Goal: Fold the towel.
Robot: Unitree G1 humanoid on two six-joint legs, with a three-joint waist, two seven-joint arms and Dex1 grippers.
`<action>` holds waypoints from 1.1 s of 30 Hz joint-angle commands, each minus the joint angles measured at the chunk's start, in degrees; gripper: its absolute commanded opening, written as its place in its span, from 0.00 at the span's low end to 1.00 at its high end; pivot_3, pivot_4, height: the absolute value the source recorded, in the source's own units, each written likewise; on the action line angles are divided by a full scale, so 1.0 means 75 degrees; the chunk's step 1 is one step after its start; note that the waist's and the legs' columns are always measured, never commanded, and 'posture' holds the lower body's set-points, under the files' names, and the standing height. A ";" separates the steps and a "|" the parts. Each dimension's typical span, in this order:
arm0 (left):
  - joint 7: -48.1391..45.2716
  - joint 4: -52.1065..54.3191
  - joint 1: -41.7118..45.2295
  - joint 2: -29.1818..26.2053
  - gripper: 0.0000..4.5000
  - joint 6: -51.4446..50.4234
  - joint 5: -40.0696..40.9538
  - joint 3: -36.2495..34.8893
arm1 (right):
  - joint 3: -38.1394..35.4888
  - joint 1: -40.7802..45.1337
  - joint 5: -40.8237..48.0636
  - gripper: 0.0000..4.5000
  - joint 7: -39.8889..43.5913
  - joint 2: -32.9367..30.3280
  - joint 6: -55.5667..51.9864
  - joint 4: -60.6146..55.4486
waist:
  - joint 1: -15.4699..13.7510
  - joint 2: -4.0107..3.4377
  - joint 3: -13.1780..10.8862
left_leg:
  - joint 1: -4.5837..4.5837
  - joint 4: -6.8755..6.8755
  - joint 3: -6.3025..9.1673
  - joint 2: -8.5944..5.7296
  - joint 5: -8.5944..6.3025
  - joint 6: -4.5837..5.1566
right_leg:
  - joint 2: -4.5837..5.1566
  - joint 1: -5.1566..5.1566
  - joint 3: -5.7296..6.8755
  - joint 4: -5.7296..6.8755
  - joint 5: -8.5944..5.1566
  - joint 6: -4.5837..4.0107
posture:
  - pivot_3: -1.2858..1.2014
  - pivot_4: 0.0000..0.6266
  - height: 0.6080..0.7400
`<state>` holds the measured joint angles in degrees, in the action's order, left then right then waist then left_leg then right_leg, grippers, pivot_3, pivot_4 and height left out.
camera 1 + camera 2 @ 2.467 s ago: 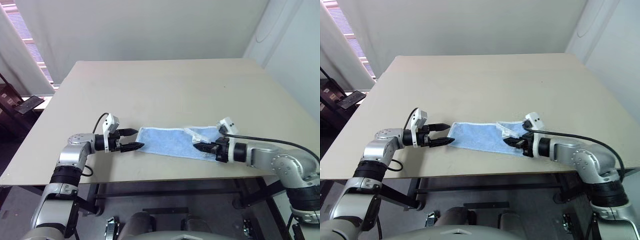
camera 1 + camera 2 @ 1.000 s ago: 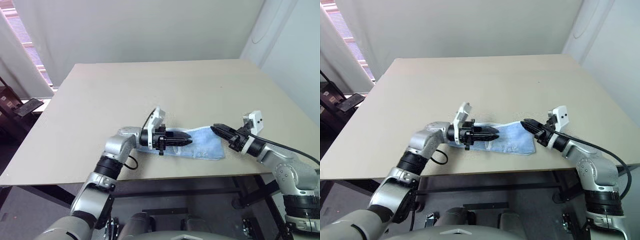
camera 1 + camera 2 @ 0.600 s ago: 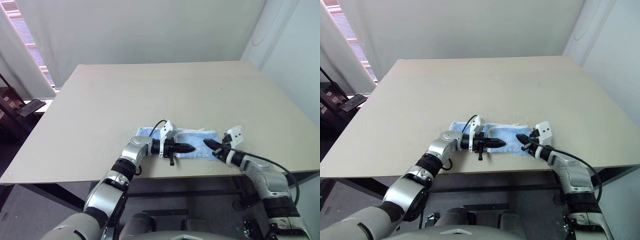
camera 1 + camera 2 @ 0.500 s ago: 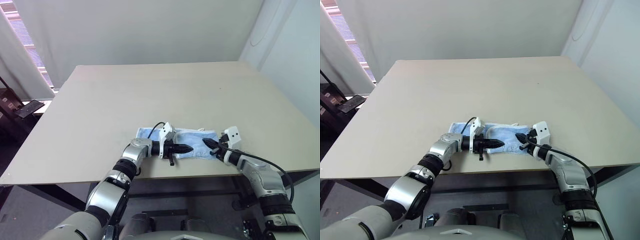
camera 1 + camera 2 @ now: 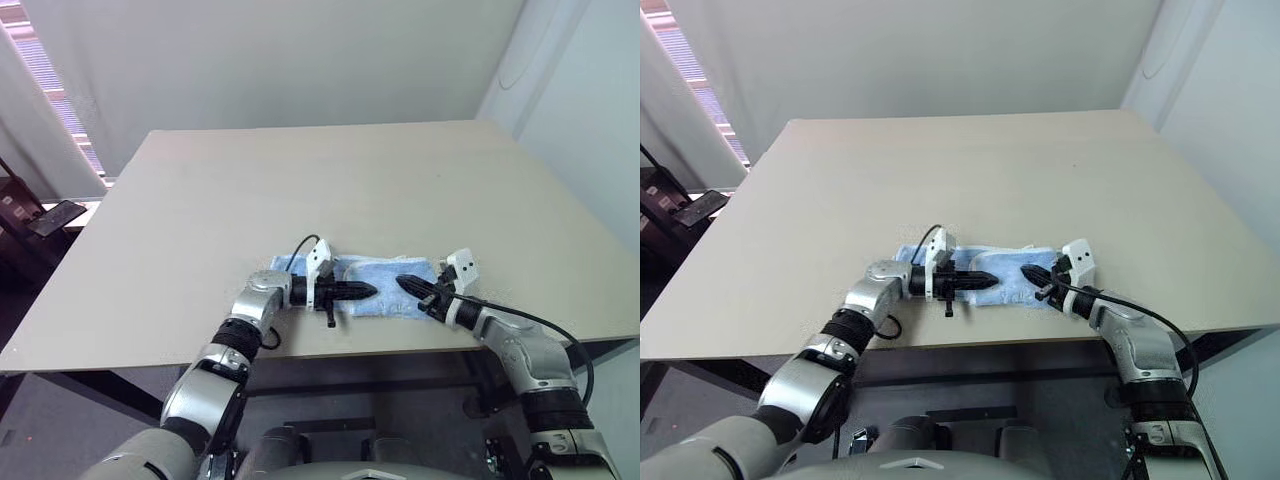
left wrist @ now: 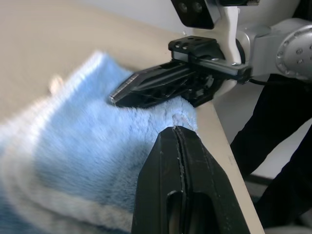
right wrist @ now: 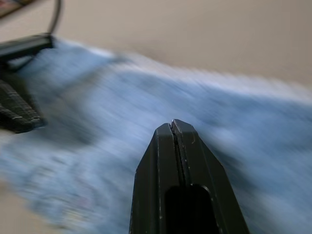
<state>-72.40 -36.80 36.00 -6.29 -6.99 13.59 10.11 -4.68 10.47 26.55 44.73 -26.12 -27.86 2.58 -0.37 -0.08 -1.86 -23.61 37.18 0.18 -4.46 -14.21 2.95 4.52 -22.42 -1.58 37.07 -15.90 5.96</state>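
The towel (image 5: 388, 273), light blue with white edging, lies doubled over near the table's front edge. My left gripper (image 5: 371, 290) reaches across it from the left and is shut, its tip low over the cloth's near half. My right gripper (image 5: 403, 284) comes in from the right, also shut, with its tip over the towel's right part. The two tips point at each other a short gap apart. In the left wrist view, my own shut fingers (image 6: 176, 131) rest over blue pile (image 6: 73, 141), with the right gripper (image 6: 116, 97) just beyond. No cloth shows between either pair of fingers.
The beige table (image 5: 300, 180) stretches wide and bare behind the towel, up to a white wall. Its front edge (image 5: 330, 350) runs just below the towel. Dark furniture with a flat device (image 5: 45, 215) stands off the table's left side.
The right gripper has sunk towards the towel. The left gripper has come in to the right, closing the gap to the right gripper's tip. The towel now lies doubled over.
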 commanded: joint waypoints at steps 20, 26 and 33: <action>0.2777 0.3985 -0.1355 -0.3519 1.00 -0.7919 0.3385 -0.3466 | -0.0309 0.1352 0.1106 0.00 -0.0492 0.0117 -0.1823 -0.0600 | -0.0038 0.0001 -0.0006 | 0.0016 -0.0008 0.0000 0.0000 -0.0001 -0.0001 | 0.0002 -0.0017 0.0011 -0.0003 -0.0009 -0.0016 | 0.52 0.00 0.97; 0.4113 0.4345 -0.1487 -0.3086 1.00 -1.0700 0.4147 -0.4503 | -0.0373 0.1680 0.1191 0.00 -0.0700 0.0202 -0.2370 -0.0130 | -0.0009 0.0002 -0.0006 | 0.0017 -0.0010 0.0002 0.0000 0.0001 -0.0004 | -0.0002 -0.0024 0.0014 0.0005 -0.0002 -0.0004 | 0.52 0.00 0.97; 0.5647 0.3475 -0.1244 -0.2837 1.00 -1.1401 0.3873 -0.4387 | -0.0453 0.1691 0.1244 0.00 -0.0842 0.0286 -0.2500 -0.0070 | -0.0001 0.0001 -0.0006 | 0.0018 -0.0015 0.0002 -0.0001 0.0007 -0.0016 | -0.0003 -0.0027 0.0014 0.0006 -0.0002 -0.0003 | 0.52 0.00 0.97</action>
<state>-32.10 -9.79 25.50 -27.28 -91.89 42.20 -22.74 -6.66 21.51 34.75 38.59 -24.11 -46.77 2.67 -0.38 -0.07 -1.91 -23.48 37.07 0.20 -4.46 -14.15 2.82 4.50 -22.62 -1.48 37.11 -15.91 5.94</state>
